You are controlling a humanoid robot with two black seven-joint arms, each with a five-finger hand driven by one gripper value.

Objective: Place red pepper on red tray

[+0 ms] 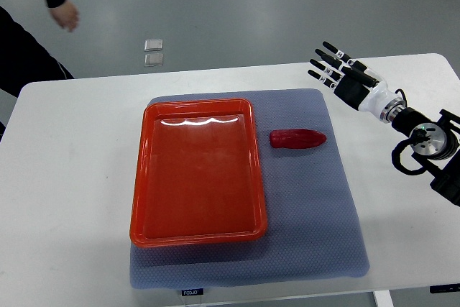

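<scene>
One red pepper (297, 138) lies on its side on the grey mat (316, 206), just right of the red tray (198, 231) and clear of its rim, pointed tip facing right. Nothing holds it.

Right hand (343, 71) hangs over the far right part of the table (72, 177), well apart from the pepper, fingers spread and released, empty. Left hand not in view.

Risks, as judged from this layout:
- Pepper is tapered and rounded with a smooth, glossy skin; a pinch near the narrow tip would likely squirt it out sideways. Grasp at the thick left end looks safer.
- Lying flat on the mat, it leaves little room under it; fingertips may push it left against the tray wall instead of closing round it.
- Tray has a raised lip; a low carry could clip it and shift the tray.
- Tray floor is shiny hard plastic; a pepper dropped from height may roll or slide.

Mat is woven, dimpled, looks grippy. Table is plain white and smooth.

A person's hand (65, 14) and dark sleeve show at far left, off the table.
</scene>
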